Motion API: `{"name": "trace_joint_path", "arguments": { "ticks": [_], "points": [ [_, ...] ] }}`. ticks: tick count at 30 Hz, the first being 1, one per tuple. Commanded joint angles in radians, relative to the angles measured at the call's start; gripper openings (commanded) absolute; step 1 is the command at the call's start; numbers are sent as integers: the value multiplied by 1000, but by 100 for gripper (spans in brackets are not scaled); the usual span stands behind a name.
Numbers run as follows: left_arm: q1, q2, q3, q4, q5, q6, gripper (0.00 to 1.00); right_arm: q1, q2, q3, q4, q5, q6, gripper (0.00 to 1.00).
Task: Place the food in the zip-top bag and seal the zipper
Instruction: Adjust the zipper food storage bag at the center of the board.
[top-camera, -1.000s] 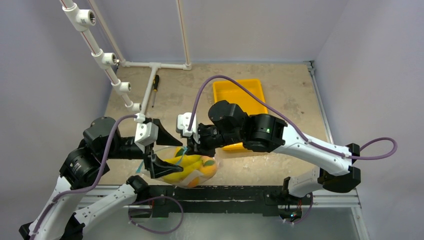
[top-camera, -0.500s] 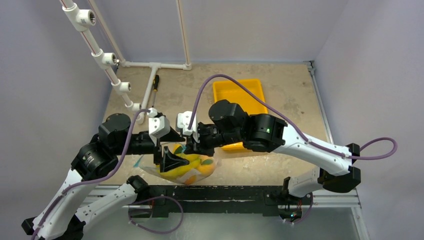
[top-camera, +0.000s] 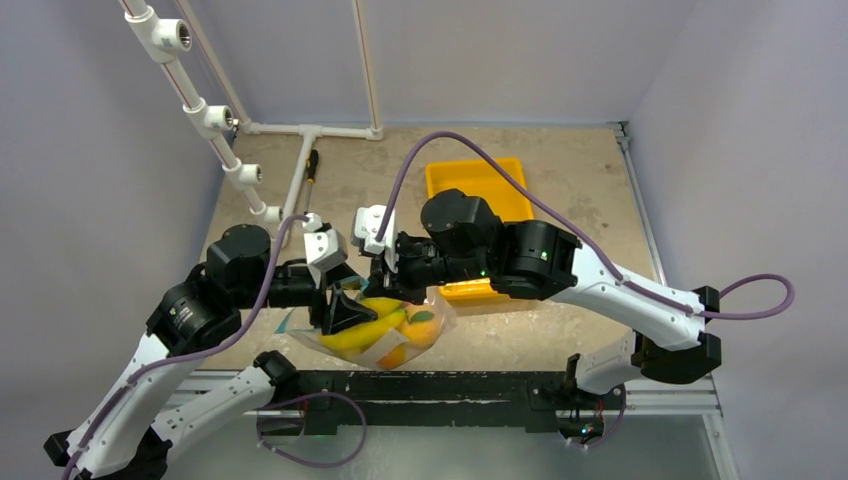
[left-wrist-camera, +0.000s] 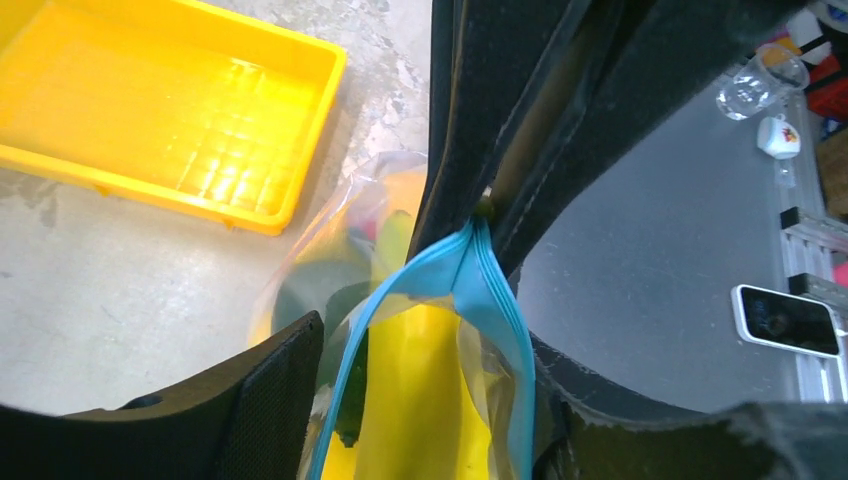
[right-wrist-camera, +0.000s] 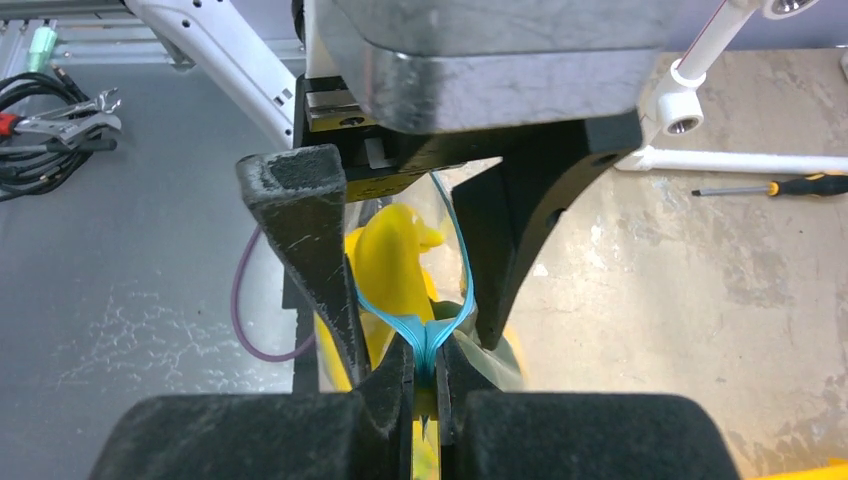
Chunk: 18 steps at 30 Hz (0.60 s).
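- Step in hand, as judged: sealing the zipper (right-wrist-camera: 428, 335). The food (top-camera: 380, 325) sits inside the zip-top bag (top-camera: 392, 345), and no loose piece shows in the visible part of the yellow tray (top-camera: 432, 182).
- Location: the bag is held between the two grippers at the near edge of the table (top-camera: 580, 210), left of that edge's middle. Whether its bottom rests on the surface cannot be told. The tray lies just behind the bag, a little right of the table's middle.
- Right gripper (right-wrist-camera: 428, 372): fingers pressed together on one end of the zipper, with both teal strips pinched flat between the pads.
- Left gripper (left-wrist-camera: 425, 350): fingers apart, one on each side of the bag mouth, just beside the right gripper's pinch. The strips between them bow outward, so that span is unsealed.
- Procedure: close the left fingers on the strips next to the anchored end, where the tracks already meet. Then draw along the mouth, away from the right gripper.
- Hold the strip taut and straight. Slack is likely to let the tracks skew and skip.
- Hazard: a yellow banana-shaped piece (right-wrist-camera: 395, 260) stands high in the mouth and may block the tracks. Pinch above it, not across it.
- The far end of the zipper is hidden, so its state there cannot be told.
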Motion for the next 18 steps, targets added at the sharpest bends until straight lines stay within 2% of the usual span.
{"name": "trace_joint_path", "arguments": {
  "ticks": [1, 7, 10, 11, 18],
  "points": [
    [-2, -15, 44, -37, -65, 13, 52, -1, -19, 55, 65, 22, 19, 0],
    [-2, -8, 55, -42, -73, 11, 26, -1, -28, 12, 84, 19, 21, 0],
    [-2, -8, 55, -41, -78, 12, 3, -1, -34, -3, 94, 19, 24, 0],
    [-3, -9, 55, -42, -82, 10, 0, -1, -38, -11, 99, 21, 25, 0],
    [-3, -21, 60, -31, -61, 12, 0, -1, -59, -42, 121, 51, 40, 0]
  ]
}}
